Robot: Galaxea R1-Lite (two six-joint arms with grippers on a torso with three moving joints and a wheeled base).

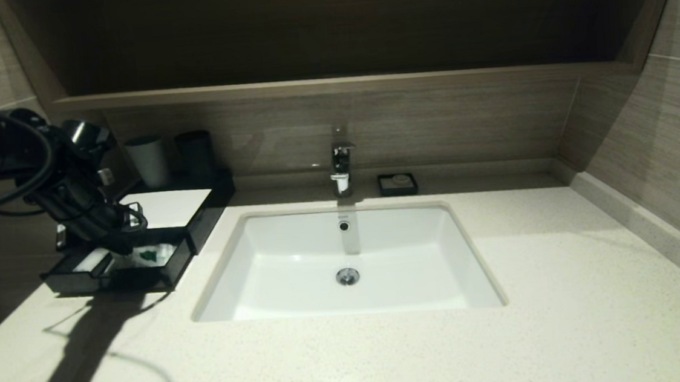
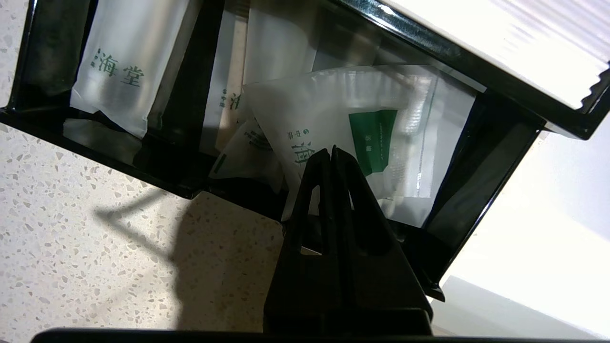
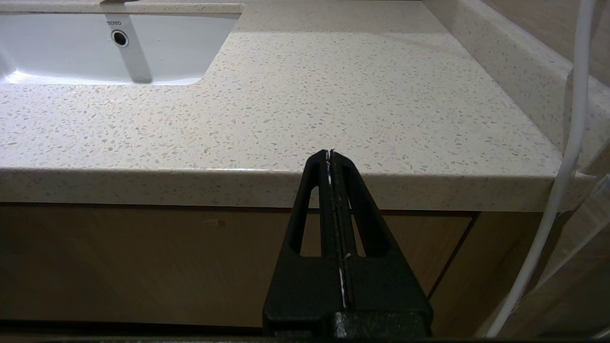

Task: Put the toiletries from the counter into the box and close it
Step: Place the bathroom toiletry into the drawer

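Note:
The black box [image 1: 209,216] with its white top panel stands at the counter's [image 1: 566,294] back left, and its front drawer [image 1: 110,283] is pulled out. Frosted toiletry packets [image 1: 154,254] lie inside the drawer. In the left wrist view a flat packet with a green label [image 2: 371,140] lies in one compartment, a thin one [image 2: 228,90] beside it, and another packet [image 2: 121,62] in the far compartment. My left gripper [image 1: 123,244] [image 2: 332,150] hangs over the drawer's front part, shut with nothing between its fingers. My right gripper [image 3: 330,153] is shut, parked a little above and in front of the counter's front edge [image 3: 333,186].
A white sink [image 1: 346,263] is set in the middle of the counter, with a faucet [image 1: 341,166] behind it. A small black soap dish [image 1: 397,183] sits by the back wall. Two cups [image 1: 147,160] [image 1: 196,154] stand behind the box. A white cable [image 3: 567,157] hangs near my right arm.

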